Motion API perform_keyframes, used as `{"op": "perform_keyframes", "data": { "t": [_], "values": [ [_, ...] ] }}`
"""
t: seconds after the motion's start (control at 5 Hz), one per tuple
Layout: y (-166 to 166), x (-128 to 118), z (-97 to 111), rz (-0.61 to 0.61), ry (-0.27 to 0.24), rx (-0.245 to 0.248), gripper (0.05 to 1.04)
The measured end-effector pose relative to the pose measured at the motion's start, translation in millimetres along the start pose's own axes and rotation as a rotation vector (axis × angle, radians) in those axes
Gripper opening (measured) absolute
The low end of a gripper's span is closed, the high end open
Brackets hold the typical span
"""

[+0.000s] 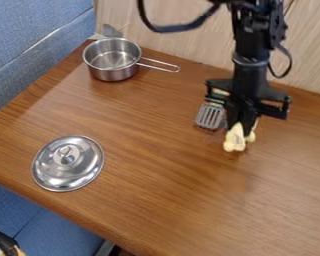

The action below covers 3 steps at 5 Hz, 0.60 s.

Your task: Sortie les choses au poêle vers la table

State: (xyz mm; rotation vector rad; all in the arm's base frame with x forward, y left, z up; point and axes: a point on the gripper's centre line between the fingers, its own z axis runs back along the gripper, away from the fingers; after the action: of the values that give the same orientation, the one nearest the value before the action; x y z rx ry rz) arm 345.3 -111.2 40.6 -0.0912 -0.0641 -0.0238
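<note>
Where the pincer (241,126) hangs over the right half of the surface (156,195), you have the pale yellow thing (235,141) right at its lower end. The pincer grips that thing. The yellow thing's longer axis runs roughly up and down the view, its rounded lower end toward the near edge and turned slightly left. Just beside it, to the left, you'll see the slotted spatula head (210,116), pointing down and a little left. Farther back at the left, the steel pot (113,69) sits upright, its handle (158,65) aimed right and slightly nearer you. The round lid (68,171) lies near the left front edge, knob up.
</note>
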Motion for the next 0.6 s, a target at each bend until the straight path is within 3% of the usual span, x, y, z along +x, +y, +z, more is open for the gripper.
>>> {"op": "perform_keyframes", "data": {
  "t": [0.2, 0.4, 0.6],
  "values": [
    [0.2, 3.0, -4.6, -0.014, 0.003, 0.016, 0.144],
    [3.9, 3.2, -5.1, -0.003, -0.001, 0.042, 0.355],
    [6.9, -0.1, -6.7, 0.010, 0.005, 0.045, 0.661]
  ]
}}
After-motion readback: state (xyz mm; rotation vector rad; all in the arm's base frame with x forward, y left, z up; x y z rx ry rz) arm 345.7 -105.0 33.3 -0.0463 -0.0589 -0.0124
